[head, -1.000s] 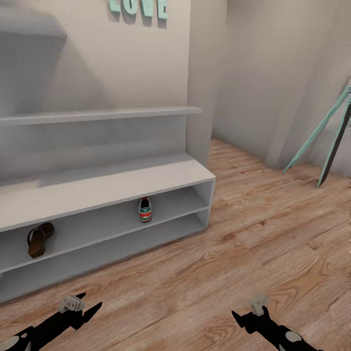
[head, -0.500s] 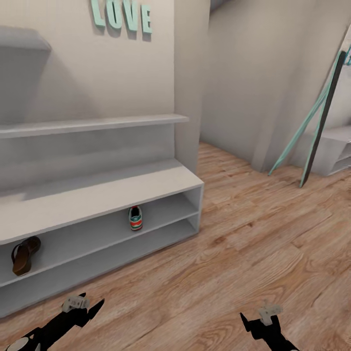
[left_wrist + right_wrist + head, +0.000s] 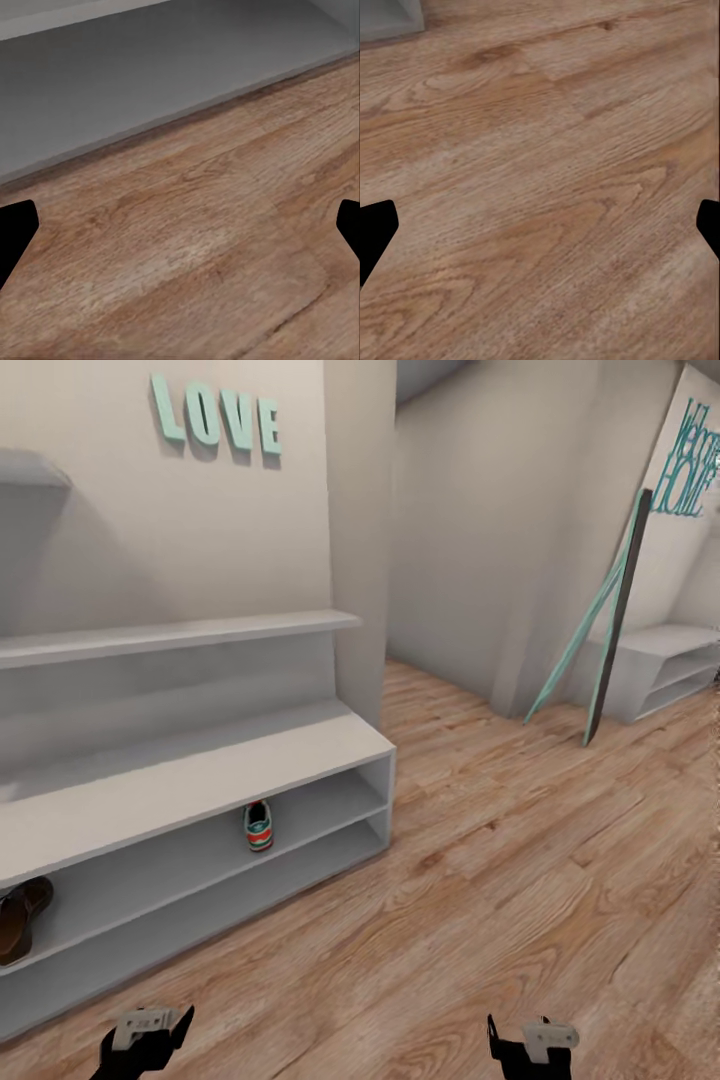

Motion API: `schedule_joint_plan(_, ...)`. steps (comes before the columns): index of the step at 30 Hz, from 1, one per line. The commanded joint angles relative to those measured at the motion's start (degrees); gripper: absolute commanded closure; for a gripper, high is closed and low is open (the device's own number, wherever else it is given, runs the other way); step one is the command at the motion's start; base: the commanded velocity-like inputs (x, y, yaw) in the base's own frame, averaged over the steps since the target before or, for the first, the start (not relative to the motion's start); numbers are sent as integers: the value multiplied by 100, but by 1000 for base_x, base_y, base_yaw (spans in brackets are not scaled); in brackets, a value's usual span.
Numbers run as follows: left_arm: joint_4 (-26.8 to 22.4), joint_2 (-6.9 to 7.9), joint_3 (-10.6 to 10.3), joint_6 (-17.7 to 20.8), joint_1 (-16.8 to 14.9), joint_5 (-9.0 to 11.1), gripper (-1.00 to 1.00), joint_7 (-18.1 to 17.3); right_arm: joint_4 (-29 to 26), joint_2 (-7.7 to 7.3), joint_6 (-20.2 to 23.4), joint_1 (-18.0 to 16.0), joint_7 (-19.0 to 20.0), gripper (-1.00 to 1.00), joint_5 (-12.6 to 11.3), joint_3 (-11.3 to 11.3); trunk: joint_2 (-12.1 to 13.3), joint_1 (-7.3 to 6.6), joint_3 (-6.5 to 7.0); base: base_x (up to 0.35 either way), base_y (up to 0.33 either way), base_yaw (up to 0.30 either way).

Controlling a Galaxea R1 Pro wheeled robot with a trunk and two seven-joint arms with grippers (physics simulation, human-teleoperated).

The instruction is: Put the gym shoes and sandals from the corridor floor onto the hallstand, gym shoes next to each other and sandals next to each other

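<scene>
Both tools, left tool (image 3: 180, 225) and right tool (image 3: 540, 225), hang apart and empty over the corridor floor (image 3: 520, 880). One gym shoe (image 3: 258, 826) and probably a sandal (image 3: 18, 922) are shelved ahead-left in the hallstand (image 3: 200, 770), spaced for partners.

Rack (image 3: 200, 775): light grey, low bench on top, two open shelf rows below, standing on the plank floor (image 3: 520, 890) against the wall. Upper shelf row holds one gym shoe (image 3: 258, 826), heel outward, toward the rack's right end. One sandal (image 3: 18, 922) on the same row near the left end, partly cut off by the frame edge. A smaller grey shelf unit (image 3: 655, 665) stands on the floor at the far right.
</scene>
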Motion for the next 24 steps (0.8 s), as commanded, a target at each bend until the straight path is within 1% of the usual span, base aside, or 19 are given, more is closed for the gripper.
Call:
schedule_joint_plan(1, 52, -36, 38, -77, -4, -34, -100, 63, 5, 8, -102, 18, -79, -100, 20, 21, 40, -24, 22, 0, 0, -159)
schedule_joint_plan(5, 188, -165, 37, -402, 4, -55, -100, 452, 6, 20, -399, 85, -164, -100, 19, 18, 200, -111, 127, 0, 0, -163)
schedule_joint_plan(8, 292, -238, 31, -667, 20, -65, -100, 726, 6, 24, -529, 121, -193, -100, 19, 17, 320, -177, 205, 0, 0, -165)
schedule_joint_plan(9, 509, -315, 7, -949, 34, -75, -100, 1040, 6, 27, -620, 159, -211, -100, 19, 17, 360, -199, 232, 0, 0, -167)
schedule_joint_plan(12, 701, -359, -7, -1159, 40, -79, -100, 1244, 7, 31, -656, 177, -219, -100, 19, 16, 481, -265, 310, 0, 0, -167)
schedule_joint_plan(17, 820, -380, -14, -1368, 44, -82, -100, 1350, 7, 39, -668, 185, -221, -100, 13, 16, 681, -375, 441, 0, 0, -164)
schedule_joint_plan(24, 870, -383, -17, -1497, 43, -81, -100, 1397, 7, 46, -671, 189, -212, -100, 17, 17, 962, -529, 621, 0, 0, -190)
